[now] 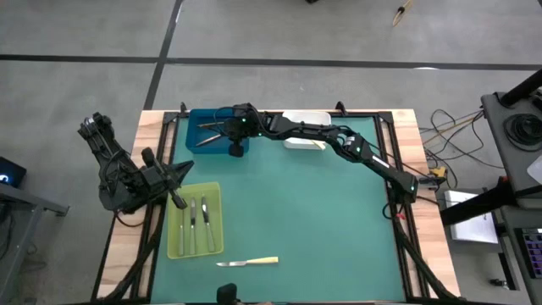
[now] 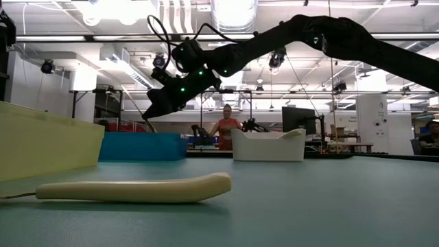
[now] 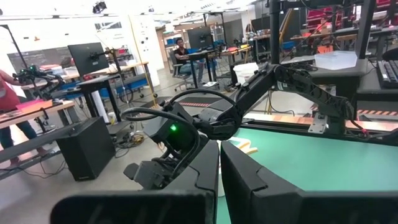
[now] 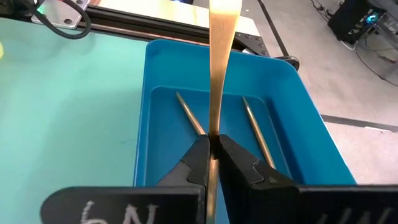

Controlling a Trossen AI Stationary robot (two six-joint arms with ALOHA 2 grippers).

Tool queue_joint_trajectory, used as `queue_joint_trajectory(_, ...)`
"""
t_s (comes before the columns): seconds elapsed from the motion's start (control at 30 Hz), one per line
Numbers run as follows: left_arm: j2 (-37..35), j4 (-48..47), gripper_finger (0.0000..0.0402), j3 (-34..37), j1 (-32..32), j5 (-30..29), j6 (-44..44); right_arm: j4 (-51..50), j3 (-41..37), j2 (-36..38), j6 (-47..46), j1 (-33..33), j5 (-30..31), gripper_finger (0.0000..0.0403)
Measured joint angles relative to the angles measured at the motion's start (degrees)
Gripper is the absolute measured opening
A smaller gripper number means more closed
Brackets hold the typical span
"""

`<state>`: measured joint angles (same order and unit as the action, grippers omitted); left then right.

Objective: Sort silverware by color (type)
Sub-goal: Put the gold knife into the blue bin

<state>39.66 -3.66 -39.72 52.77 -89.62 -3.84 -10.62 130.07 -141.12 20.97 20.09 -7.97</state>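
While one knife with a pale yellow handle (image 1: 248, 263) lies alone on the green table (image 1: 322, 220) at the near edge, the other pieces sit in trays. In the low view this knife (image 2: 134, 189) lies flat right at the front.

Just behind it, on the left side, is the yellow-green tray (image 1: 194, 220). Three grey metal pieces (image 1: 193, 215) lie in it side by side.

The left gripper (image 1: 174, 196) is held high over the far left corner of that tray. Its two fingers are pressed together and it holds nothing.

Farther back is the blue tray (image 1: 203, 131), at the far left part of the table. The right gripper (image 1: 227, 129) hangs over it. Its fingers are pinched tight on a thin golden utensil (image 4: 217, 68), which sticks out past the fingertips above the tray. Two more thin golden pieces (image 4: 189, 115) lie on the bottom of the blue tray (image 4: 149, 124); what kind they are I cannot tell.

Beside the blue tray, at the far edge, stands the white tray (image 1: 306, 121). A pale yellow handle (image 1: 305, 145) lies in it.

Far behind the table, a person in a red top (image 2: 225, 130) is in the room.
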Motion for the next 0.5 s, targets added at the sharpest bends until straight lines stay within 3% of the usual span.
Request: queue_joint_trajectory(0.5, 0.0, 0.22, 0.0, 0.0, 0.0, 0.0, 0.07, -0.95, -0.01, 0.0, 0.07, -0.08, 0.0, 0.0013)
